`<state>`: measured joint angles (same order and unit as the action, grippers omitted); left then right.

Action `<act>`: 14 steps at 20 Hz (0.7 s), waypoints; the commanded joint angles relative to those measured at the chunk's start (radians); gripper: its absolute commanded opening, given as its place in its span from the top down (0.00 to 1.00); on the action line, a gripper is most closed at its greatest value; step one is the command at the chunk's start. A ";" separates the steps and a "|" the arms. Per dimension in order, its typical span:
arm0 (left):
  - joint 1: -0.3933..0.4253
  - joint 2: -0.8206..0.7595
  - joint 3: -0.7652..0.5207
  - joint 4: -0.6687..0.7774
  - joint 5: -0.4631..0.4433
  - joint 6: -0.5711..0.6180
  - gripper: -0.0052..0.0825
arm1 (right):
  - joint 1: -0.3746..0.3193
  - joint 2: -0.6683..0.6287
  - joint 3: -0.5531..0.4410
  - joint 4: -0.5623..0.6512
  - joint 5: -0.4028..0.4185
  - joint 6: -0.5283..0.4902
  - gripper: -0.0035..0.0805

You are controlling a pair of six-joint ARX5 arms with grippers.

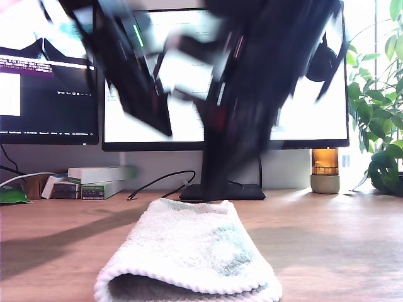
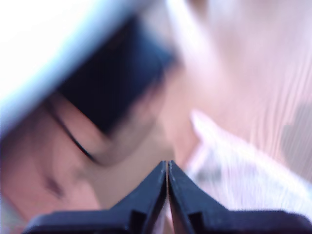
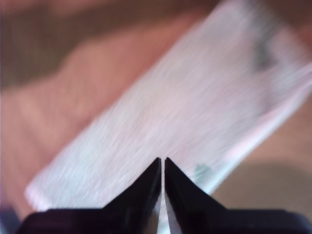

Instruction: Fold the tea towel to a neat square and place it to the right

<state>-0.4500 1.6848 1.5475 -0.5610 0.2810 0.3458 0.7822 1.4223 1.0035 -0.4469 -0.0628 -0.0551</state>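
The tea towel (image 1: 189,251) lies folded on the table (image 1: 340,245), in front of the monitor stand. Both arms are blurred above it; my first pincer (image 2: 166,165) and my second pincer (image 3: 162,163) each have jaws together, holding nothing.

the tea towel (image 1: 189,251) is soft, fluffy off-white terry cloth, matt, with a nubby looped pile and a ribbed corded edge along its near fold. under it the table (image 1: 340,245) is wood with a fine straight grain and a smooth satin finish that catches a pale sheen. my first gripper (image 2: 166,168), above the towel's edge, looks like matt black plastic, smooth-faced; my second gripper (image 3: 162,165), over the towel's middle, has the same dull black finish. beyond them, the monitor screens (image 1: 302,119) are glossy, and the small lamp base (image 1: 325,184) looks like rough matt stone.
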 commanded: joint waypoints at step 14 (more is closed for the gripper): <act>-0.108 -0.718 -0.892 0.315 0.113 -0.153 0.96 | 0.006 -0.584 -0.495 0.132 -0.048 0.053 0.97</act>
<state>-0.5446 0.9657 0.7147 -0.2356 0.3935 0.2077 0.7807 0.8574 0.5426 -0.3073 -0.0971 -0.0154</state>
